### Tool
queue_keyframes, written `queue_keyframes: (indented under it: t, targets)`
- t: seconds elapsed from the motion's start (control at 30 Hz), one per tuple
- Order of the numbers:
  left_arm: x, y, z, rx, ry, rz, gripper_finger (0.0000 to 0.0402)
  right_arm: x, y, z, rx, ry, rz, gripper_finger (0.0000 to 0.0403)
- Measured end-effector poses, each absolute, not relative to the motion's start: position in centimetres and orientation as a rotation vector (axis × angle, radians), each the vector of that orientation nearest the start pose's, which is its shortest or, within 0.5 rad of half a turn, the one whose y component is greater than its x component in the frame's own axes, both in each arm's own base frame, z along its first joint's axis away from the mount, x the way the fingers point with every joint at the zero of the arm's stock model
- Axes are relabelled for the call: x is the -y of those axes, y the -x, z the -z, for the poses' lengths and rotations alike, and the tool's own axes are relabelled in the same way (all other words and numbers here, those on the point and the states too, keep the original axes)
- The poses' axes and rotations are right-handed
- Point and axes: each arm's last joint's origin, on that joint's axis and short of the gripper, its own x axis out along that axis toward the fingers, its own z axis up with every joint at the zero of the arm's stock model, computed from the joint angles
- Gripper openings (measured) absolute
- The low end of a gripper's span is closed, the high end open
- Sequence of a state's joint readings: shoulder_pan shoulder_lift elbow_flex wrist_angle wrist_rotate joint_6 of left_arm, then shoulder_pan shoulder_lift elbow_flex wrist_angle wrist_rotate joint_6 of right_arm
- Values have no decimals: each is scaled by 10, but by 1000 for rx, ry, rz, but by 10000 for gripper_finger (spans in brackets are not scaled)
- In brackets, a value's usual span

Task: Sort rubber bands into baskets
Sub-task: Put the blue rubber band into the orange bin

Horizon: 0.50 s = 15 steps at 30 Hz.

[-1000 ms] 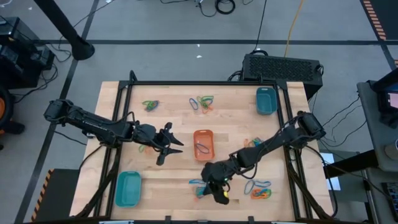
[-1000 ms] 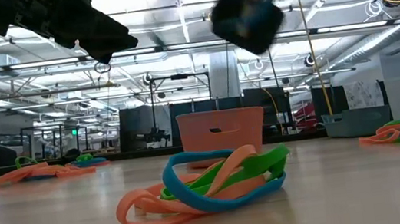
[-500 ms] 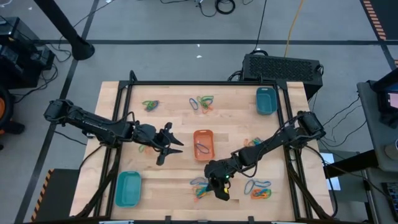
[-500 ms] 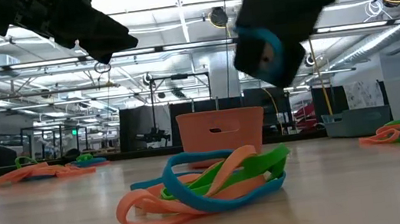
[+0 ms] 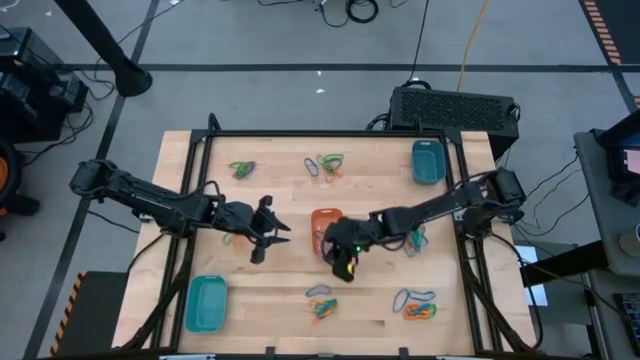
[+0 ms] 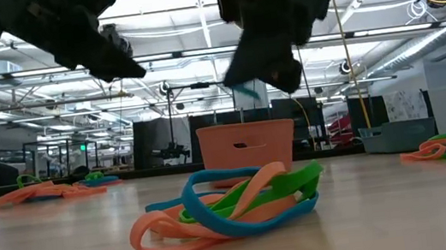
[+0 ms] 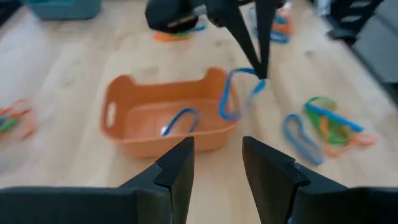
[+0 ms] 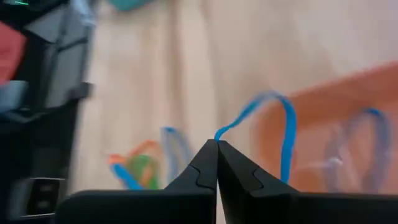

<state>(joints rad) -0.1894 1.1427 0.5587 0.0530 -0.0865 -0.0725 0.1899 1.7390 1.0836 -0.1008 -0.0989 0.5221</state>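
My right gripper [image 5: 346, 268] is shut on a blue rubber band [image 7: 236, 96] and hovers at the near end of the orange basket [image 5: 327, 232]. That basket [image 7: 168, 118] holds another blue band [image 7: 180, 120]. My left gripper [image 5: 275, 232] waits open and empty, left of the orange basket and pointing at it. Mixed orange, blue and green rubber bands lie in a pile [image 5: 322, 302] near the table's front edge, with more piles elsewhere. Teal baskets stand at the far right [image 5: 427, 162] and near left [image 5: 207, 303]. My right gripper pinches one spot of the blue band's loop [image 8: 219, 132] between its two fingertips [image 7: 261, 70], slanting down from above. The band hangs slack below the fingers, clear of the table. Its lower bend [image 7: 227, 113] is at the orange basket's near end; whether it touches the rim I cannot tell.
More band piles [image 5: 410, 235] lie at the near right [image 5: 415, 303], right of the orange basket, at the far middle [image 5: 325, 163] and far left [image 5: 241, 168]. A black frame [image 5: 320, 133] runs around the tabletop.
My right gripper has gone from above the near pile toward the table's far edge, up to the orange basket's near end, carrying the blue band with it. It has stayed shut. My left gripper has tipped a little in place.
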Motion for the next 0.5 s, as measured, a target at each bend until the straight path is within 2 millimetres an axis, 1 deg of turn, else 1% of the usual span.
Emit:
queue_keyframes:
  t: [0.13, 0.23, 0.37, 0.5]
  targets:
    - [38, -220, -209, -577, -12, 18, 143, -51, -358, -189, -857, -438, 22, 0]
    - [35, -213, -211, -606, -11, -30, 143, -41, -358, -186, -867, -412, 50, 0]
    - [32, -205, -214, -621, 1, -117, 143, -34, -359, -187, -857, -391, 50, 0]
    - [28, -199, -213, -650, 2, -224, 143, -32, -360, -187, -855, -393, 55, 0]
